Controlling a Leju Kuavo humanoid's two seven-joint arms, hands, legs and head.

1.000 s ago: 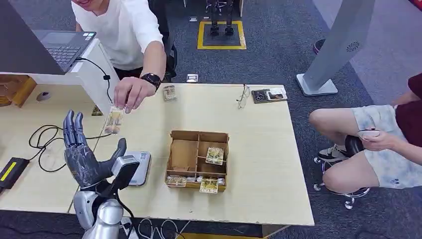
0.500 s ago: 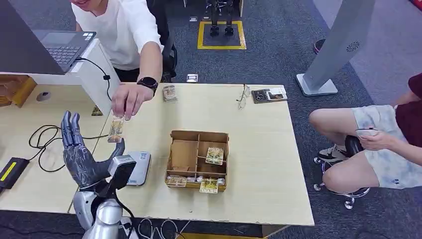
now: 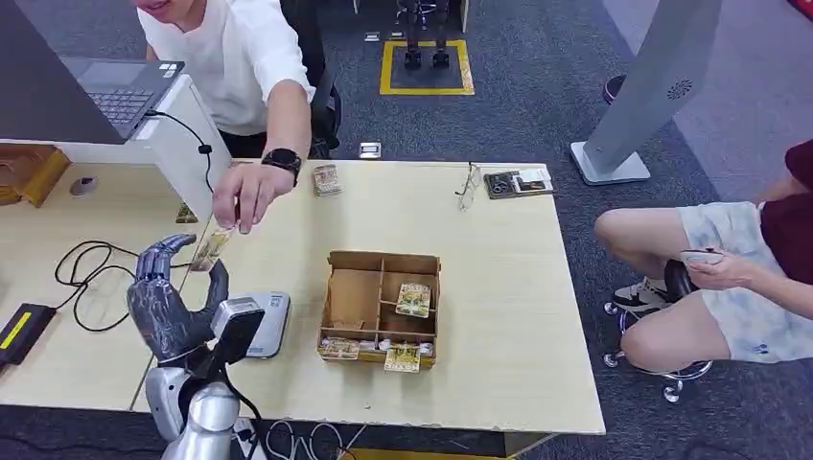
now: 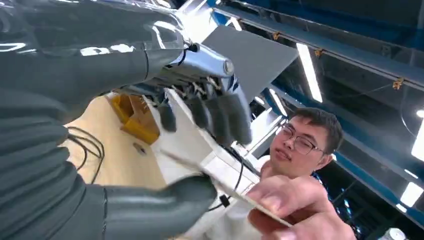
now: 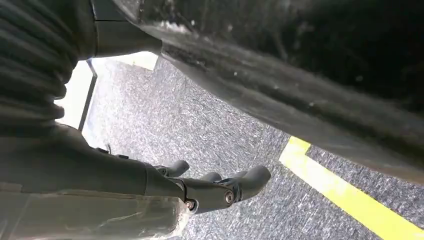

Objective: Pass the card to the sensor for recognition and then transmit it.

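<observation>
Now the left hand (image 3: 171, 302) has curled its fingers over the card (image 3: 210, 249), which half a second ago hung just above its flat, upright palm. The person's hand (image 3: 242, 196), at one o'clock from it, still pinches the card's far end, so the handover is mid-way. Next would come the sensor (image 3: 261, 321), at three o'clock. Down by the floor, the right hand (image 5: 220, 187) hangs loosely spread, holding nothing.

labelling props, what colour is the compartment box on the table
Brown cardboard box, clearest in the head view.
</observation>
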